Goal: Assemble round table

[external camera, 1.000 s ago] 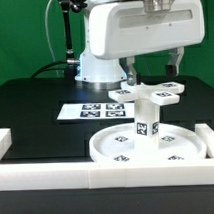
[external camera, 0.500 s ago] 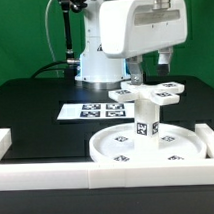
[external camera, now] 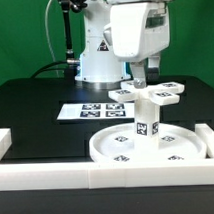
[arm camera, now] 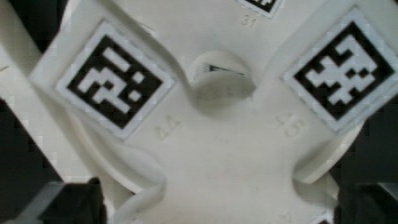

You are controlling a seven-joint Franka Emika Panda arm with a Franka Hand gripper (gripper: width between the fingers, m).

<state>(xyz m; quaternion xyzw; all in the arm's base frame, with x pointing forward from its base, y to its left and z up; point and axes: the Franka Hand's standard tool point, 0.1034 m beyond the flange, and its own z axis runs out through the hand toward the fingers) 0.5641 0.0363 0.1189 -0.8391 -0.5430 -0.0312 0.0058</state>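
Note:
The large rimmed disc (external camera: pixel 108 147) lies flat near the front of the table. The short square leg (external camera: pixel 145 120) stands upright on its middle. The cross-shaped foot piece (external camera: pixel 147 92) sits on top of the leg. My gripper (external camera: pixel 144 72) hangs just above the foot piece, its fingers (external camera: pixel 134 74) reaching down toward the piece's middle. In the wrist view the foot piece (arm camera: pixel 214 150) fills the frame with two tags showing. My gripper (arm camera: pixel 210 205) is open, with the dark fingers (arm camera: pixel 57 200) wide apart at either side of the middle of the cross.
The marker board (external camera: pixel 87 111) lies flat behind the disc. Long white bars (external camera: pixel 57 175) border the front and both sides of the work area. The arm's white base (external camera: pixel 93 60) stands at the back, with a black pole (external camera: pixel 66 36) beside it.
The hand has turned about its vertical axis above the foot piece, so its wide face now looks narrower. The foot piece, leg and disc have not moved.

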